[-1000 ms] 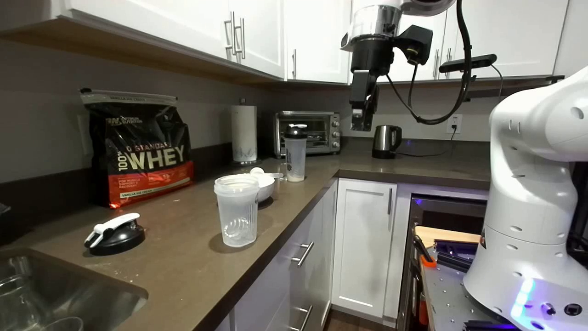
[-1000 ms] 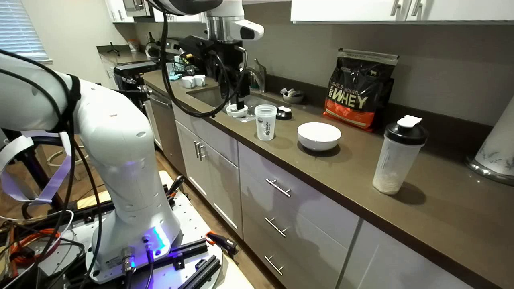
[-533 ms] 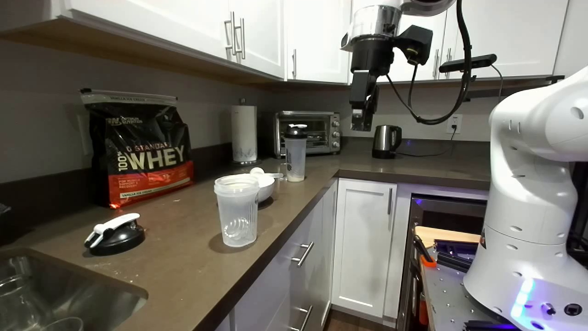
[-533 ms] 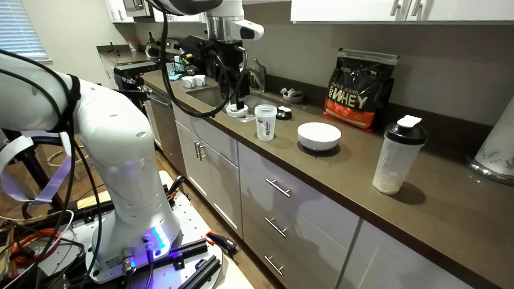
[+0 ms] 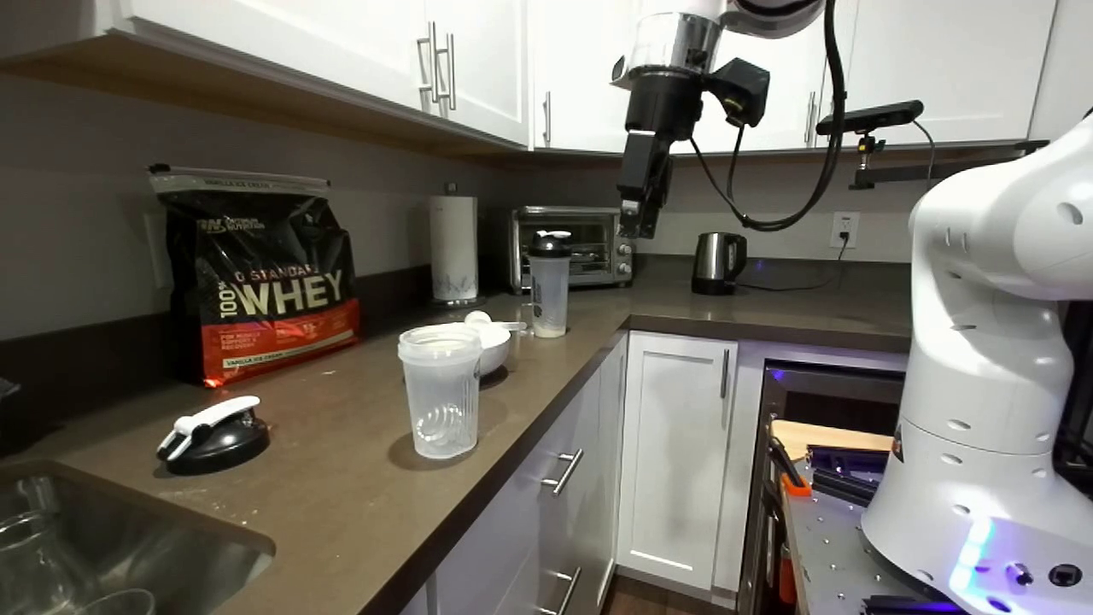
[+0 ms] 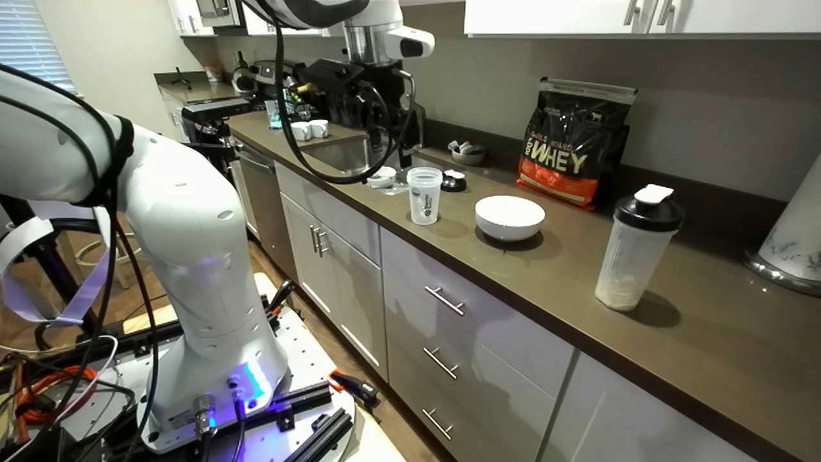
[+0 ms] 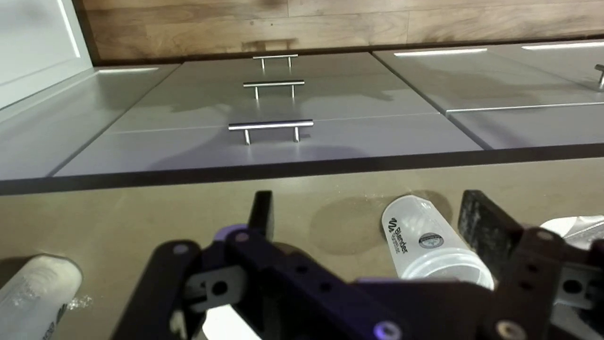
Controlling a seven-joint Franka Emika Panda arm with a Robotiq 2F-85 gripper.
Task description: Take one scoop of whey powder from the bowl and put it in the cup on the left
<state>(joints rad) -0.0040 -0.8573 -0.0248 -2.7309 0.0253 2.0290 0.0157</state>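
Observation:
The clear cup point(image 5: 441, 393) stands upright on the counter near its front edge. The white bowl point(image 6: 510, 219) stands beside it. The pale scoop point(image 5: 477, 317) rests at the bowl's rim in an exterior view, its handle pointing out to the side. Whey powder inside the bowl cannot be made out. My gripper point(image 5: 636, 224) is open and empty, high above the counter; it also hangs in an exterior view point(image 6: 405, 157). In the wrist view my gripper point(image 7: 370, 208) shows its fingers wide apart. The cup point(image 7: 415, 231) appears below, nearer the right finger. The gripper hides most of the bowl there.
A slim shaker bottle point(image 6: 635, 250) with a dark top and pale powder stands past the bowl. A black WHEY bag point(image 6: 574, 144) stands against the wall. A black-and-white lid point(image 5: 213, 436) lies near the sink point(image 5: 154, 555). Upper cabinets point(image 5: 478, 51) overhang the counter.
After holding still, my gripper has moved left and tilted in an exterior view where the cup is in front, and right in the view with the arm base. The objects have not moved.

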